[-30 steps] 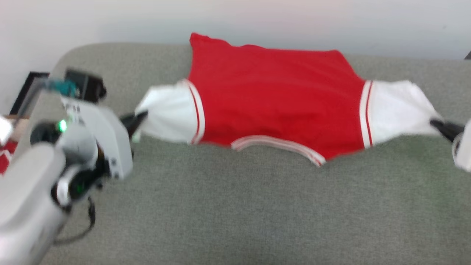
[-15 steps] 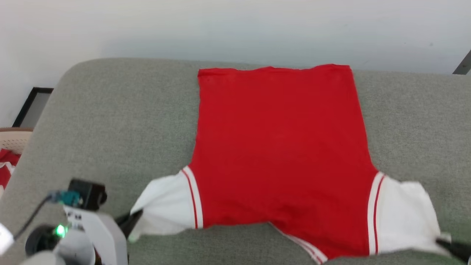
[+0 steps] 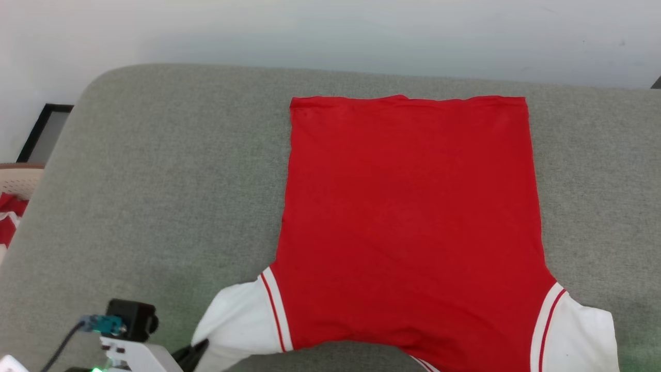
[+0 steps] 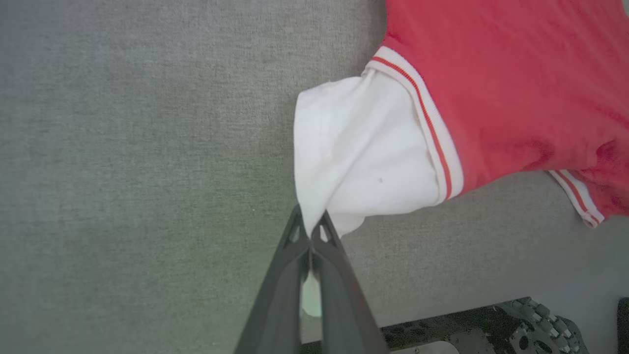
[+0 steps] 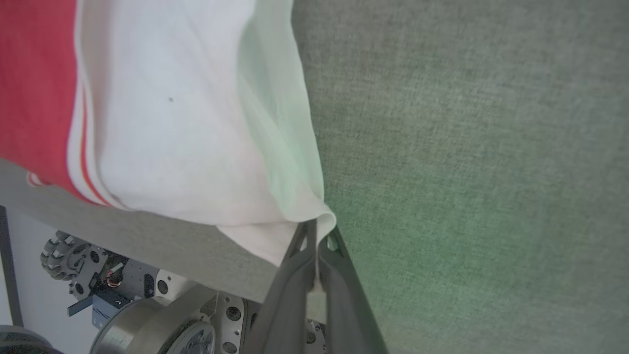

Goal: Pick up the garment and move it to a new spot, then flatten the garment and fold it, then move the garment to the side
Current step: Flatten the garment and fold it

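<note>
Against a second ago: the garment point(image 3: 408, 222) was strung taut and bunched between the arms. Now its red body lies spread flat on the grey fabric cushion point(image 3: 155, 196), hem toward the pale wall point(image 3: 330, 36), shoulders toward me. My head camera has nearly the same view as then, so that shift is the cloth's, not the view's. The left gripper point(image 4: 310, 221) is clamped on the tip of the left white sleeve point(image 4: 358, 162), with a scrap of white showing between its fingers. The right gripper point(image 5: 319, 231) is pinched tight on the corner of the right white sleeve point(image 5: 186, 123). Both sleeves are drawn out sideways to a point at the grip. Count: one garment; two white sleeves, each with a red-and-white striped band at the seam; two grippers, both holding cloth. Off the cushion at far left there is one beige basket point(image 3: 18, 178) with one red-and-white cloth bundle point(image 3: 8, 222). The wheeled base point(image 5: 64, 255) shows under the cushion's near edge.
</note>
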`<state>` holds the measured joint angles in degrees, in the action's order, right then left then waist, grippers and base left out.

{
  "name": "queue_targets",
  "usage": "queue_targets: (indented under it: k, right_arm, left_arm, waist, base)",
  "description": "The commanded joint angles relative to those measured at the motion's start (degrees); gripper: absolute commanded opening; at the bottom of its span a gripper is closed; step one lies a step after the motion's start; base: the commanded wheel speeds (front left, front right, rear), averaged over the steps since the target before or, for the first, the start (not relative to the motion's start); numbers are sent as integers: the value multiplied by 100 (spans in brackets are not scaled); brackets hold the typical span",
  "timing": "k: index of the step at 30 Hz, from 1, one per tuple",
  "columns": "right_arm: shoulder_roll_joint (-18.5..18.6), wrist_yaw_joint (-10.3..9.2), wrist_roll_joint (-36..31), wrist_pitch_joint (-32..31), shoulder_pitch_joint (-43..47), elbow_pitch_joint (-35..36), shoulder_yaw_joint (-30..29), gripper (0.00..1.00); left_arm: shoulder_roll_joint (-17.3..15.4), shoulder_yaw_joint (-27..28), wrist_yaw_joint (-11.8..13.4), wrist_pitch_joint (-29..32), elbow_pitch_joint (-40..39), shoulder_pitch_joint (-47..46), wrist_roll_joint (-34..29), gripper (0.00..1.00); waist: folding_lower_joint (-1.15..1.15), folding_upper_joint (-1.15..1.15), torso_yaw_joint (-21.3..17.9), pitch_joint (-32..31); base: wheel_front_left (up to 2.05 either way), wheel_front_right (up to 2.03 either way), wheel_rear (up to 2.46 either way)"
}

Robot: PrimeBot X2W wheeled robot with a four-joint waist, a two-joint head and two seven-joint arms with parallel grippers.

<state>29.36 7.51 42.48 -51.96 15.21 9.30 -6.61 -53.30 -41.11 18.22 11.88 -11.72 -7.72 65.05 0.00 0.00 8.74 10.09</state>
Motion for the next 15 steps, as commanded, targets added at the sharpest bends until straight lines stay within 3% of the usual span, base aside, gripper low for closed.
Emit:
queue_targets:
  k: [1,9,10,11,12,13,15]
  right_arm:
    - [-2,-4,-215,141,-108,-130,45,0]
    - [-50,-8,-769,731,-697,-1066,651,0]
    - [-28,-12,-858,815,-777,-1164,718,7]
    - [-23,-17,-910,900,-871,-1259,775,27]
    - [-21,-21,-932,949,-935,-1334,833,71]
    - [-15,-22,-941,962,-990,-1396,896,100]
    - [38,-26,-956,974,-1075,-1433,981,100]
  left_arm:
    - [65,-51,-47,0,50,3,-37,0]
    - [281,-153,-150,-15,270,-231,-174,0]
    - [306,-160,-156,-15,294,-253,-192,0]
    - [333,-167,-154,-26,318,-269,-209,0]
    - [361,-172,-164,-40,338,-282,-223,0]
    - [382,-179,-170,-39,355,-291,-229,0]
    - [408,-175,-182,-79,376,-309,-227,0]
  waist:
    - [0,0,22,32]
    - [0,0,51,85]
    - [0,0,52,91]
    - [0,0,53,98]
    - [0,0,55,103]
    - [0,0,55,108]
    - [0,0,50,120]
  base:
    - [0,0,0]
    - [0,0,0]
    - [0,0,0]
    - [0,0,0]
    - [0,0,0]
    - [0,0,0]
    - [0,0,0]
